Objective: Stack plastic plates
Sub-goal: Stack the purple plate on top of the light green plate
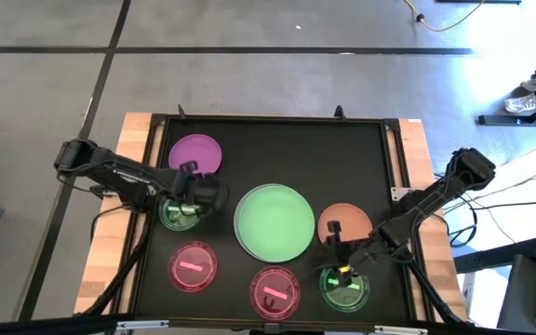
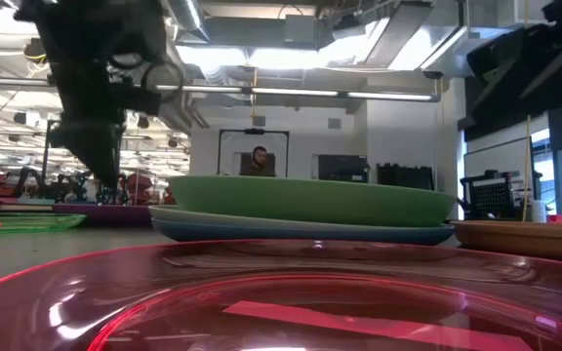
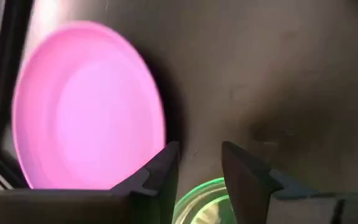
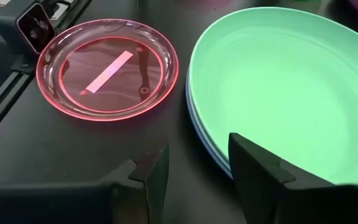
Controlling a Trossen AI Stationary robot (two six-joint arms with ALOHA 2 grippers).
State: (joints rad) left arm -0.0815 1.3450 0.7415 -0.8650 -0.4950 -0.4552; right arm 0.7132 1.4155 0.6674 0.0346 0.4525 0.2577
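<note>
A green plate (image 1: 274,221) is sitting stacked on blue at mid-table; six others are lying single. The left gripper (image 1: 186,203), fingers parted, is hovering over a small green one (image 1: 177,215); the right gripper (image 1: 344,270), also parted, is probably empty.

Glossy translucent pink plate (image 4: 107,67); smooth matt green plate (image 4: 291,87).

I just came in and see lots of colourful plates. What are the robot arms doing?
Two robot arms are sorting round plastic plates into a stack. The large green plate already lies on a blue plate in the middle of the table. The left gripper hovers, open, over a small see-through green plate beside the purple plate. The right gripper, also open, is above another small green plate, near the orange plate.
</note>
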